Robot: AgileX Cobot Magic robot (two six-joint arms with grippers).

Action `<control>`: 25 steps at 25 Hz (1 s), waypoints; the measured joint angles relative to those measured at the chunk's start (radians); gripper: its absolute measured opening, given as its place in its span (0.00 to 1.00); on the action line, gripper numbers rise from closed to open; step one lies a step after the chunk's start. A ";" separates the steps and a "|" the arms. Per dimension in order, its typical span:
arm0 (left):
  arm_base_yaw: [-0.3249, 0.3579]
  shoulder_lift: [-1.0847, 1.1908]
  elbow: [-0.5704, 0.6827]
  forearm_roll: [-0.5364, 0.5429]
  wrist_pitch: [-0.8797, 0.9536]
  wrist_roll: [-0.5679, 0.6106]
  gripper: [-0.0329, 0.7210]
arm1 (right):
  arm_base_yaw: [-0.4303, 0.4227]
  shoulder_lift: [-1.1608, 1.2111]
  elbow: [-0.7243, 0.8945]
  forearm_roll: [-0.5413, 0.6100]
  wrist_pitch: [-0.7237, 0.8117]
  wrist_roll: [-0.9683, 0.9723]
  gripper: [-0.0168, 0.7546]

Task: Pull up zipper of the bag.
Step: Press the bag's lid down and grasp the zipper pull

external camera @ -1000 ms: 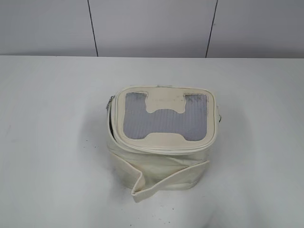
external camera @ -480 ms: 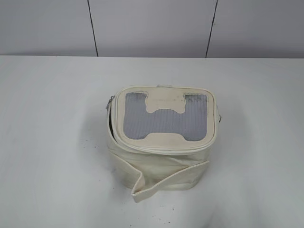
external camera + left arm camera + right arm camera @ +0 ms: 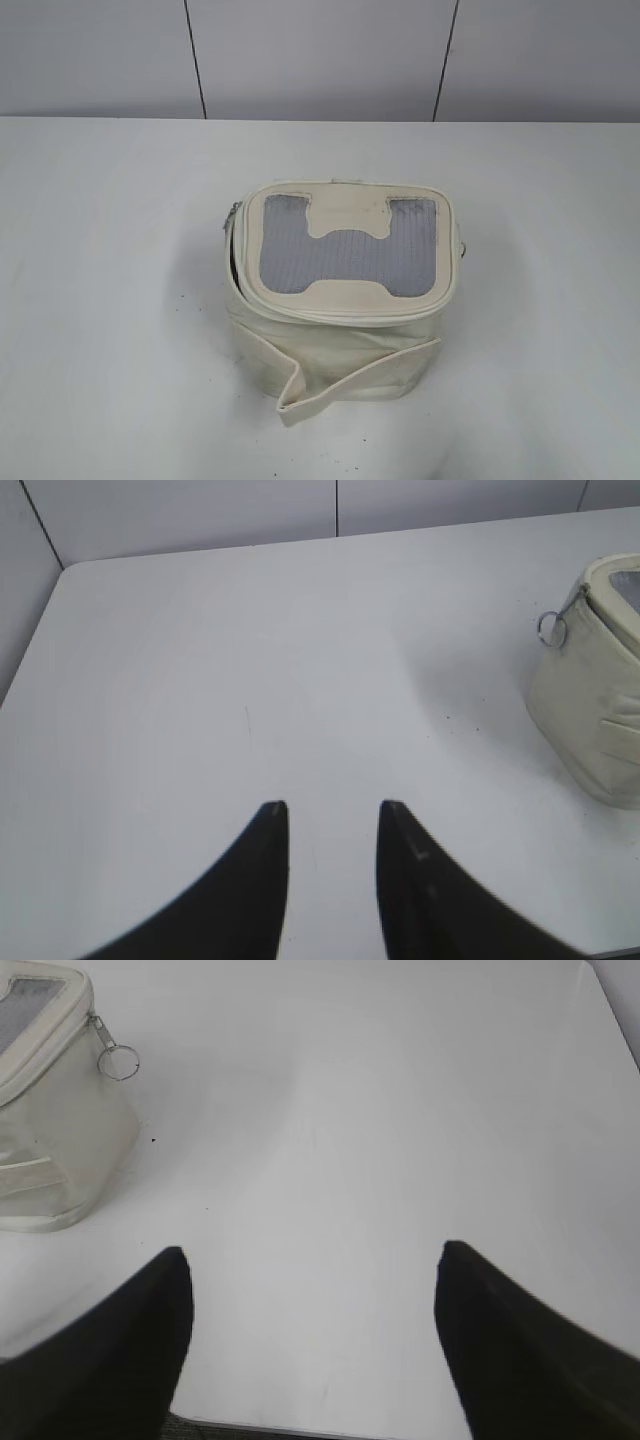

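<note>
Nearest to me, my left claw (image 3: 332,815) hangs over bare counter (image 3: 250,680) with its two dark fingers only a narrow gap apart, nothing between them. My right claw (image 3: 312,1260) is spread wide, its fingers far apart, also holding nothing. Both sit well away from the work.

Beyond them the counter is plain white with a matte finish, marked by a few tiny dark specks and a faint scratch. One far corner shows in the left wrist view.

The bag (image 3: 340,300) stands upright near the middle of the counter, cream-white and boxy, with a grey mesh top panel (image 3: 345,250) crossed by a cream patch. A loose strap (image 3: 350,385) folds across its near face. The zipper (image 3: 238,262) runs around the lid rim; along the left side the lid stands slightly apart from the body, showing a dark gap. One silver ring pull (image 3: 551,629) hangs at the bag's left side, another ring pull (image 3: 118,1061) at its right.

Farthest back, a pale grey panelled wall (image 3: 320,55) rises behind the counter, split by thin dark vertical seams.
</note>
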 joint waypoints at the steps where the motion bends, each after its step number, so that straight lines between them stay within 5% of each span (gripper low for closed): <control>1: 0.000 0.000 0.000 0.000 0.000 0.000 0.36 | 0.000 0.000 0.000 0.000 0.000 0.000 0.78; 25: 0.000 0.000 0.000 0.000 0.000 0.000 0.36 | 0.000 0.000 0.000 0.000 0.000 0.000 0.78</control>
